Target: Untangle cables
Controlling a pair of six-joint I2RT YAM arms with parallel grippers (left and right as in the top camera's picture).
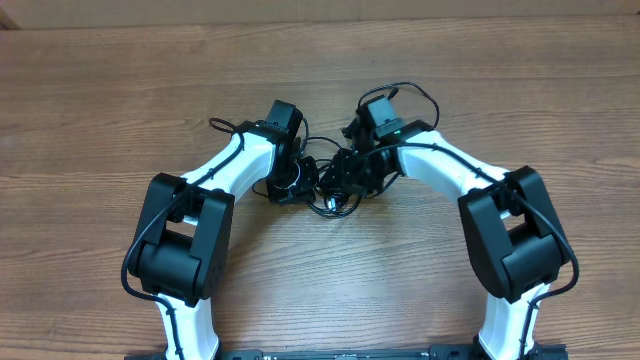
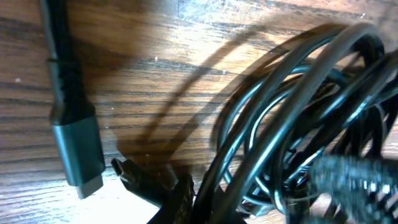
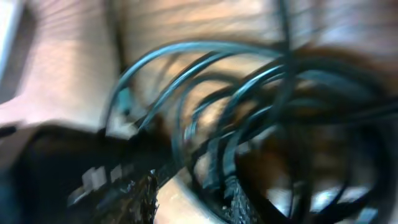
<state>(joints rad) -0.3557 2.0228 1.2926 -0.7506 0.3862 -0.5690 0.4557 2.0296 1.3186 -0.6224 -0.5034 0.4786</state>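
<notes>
The cables (image 1: 332, 198) lie knotted on the table (image 1: 100, 100). The left gripper (image 1: 292, 188) sits at the knot's nine o'clock, fingers pressed together. The right gripper (image 1: 352, 178) is at two o'clock, fingers apart around strands.

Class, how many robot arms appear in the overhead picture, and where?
2. The left arm reaches in from the lower left, the right arm from the lower right; both meet at the cables mid-table.
</notes>
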